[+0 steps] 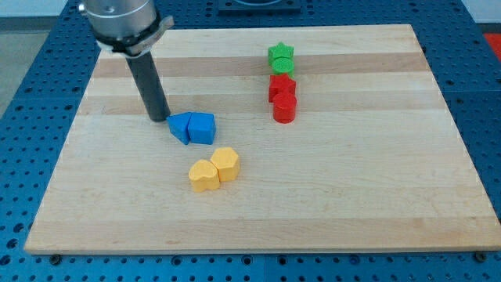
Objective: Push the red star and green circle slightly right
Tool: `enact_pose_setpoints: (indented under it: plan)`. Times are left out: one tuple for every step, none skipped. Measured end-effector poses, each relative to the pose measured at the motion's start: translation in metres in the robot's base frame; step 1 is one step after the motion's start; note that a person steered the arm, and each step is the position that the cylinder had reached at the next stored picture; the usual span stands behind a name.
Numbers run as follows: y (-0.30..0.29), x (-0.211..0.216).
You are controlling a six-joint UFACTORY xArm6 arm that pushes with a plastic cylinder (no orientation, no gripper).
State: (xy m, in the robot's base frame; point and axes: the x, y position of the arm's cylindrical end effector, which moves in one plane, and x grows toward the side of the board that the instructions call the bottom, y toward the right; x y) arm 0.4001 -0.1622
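Note:
The red star lies at the view's upper right of centre. The green circle sits just above it, touching, with a green star above that. A red cylinder sits just below the red star. These blocks form a vertical column. My tip is far to the view's left of them, just left of two blue blocks, not touching the red or green blocks.
Two yellow blocks, one a heart and one a hexagon, lie touching below the blue pair. The wooden board rests on a blue perforated table. The arm's grey housing is at the view's top left.

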Motion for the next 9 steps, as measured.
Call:
enact_pose_setpoints:
  plan:
    - [0.007,-0.027]
    - [0.047,-0.045]
    - [0.090,-0.056]
    - [0.132,-0.056]
    - [0.165,-0.056]
    - [0.188,-0.056]
    - [0.208,-0.056]
    - [0.219,-0.056]
    - [0.235,-0.057]
